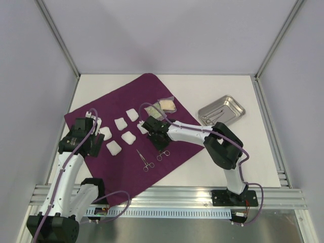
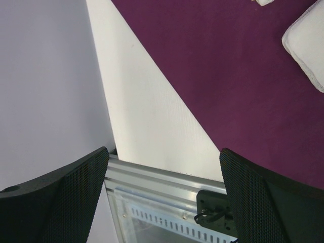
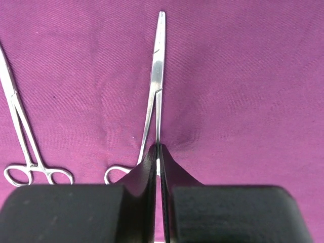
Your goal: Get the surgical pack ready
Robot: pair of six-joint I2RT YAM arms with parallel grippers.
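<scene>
Right gripper [image 3: 159, 152] is clamped on one shank of a forceps [image 3: 159, 55] lying flat near the near edge of the purple cloth [image 1: 152, 88], evidently to lift it. Left gripper [image 2: 163, 167] is spread wide and empty, parked over the cloth's left edge.

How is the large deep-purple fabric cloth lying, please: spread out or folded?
Spread out: the deep-purple fabric cloth lies flat as one sheet on the white table, white gauze squares and metal forceps on it.
</scene>
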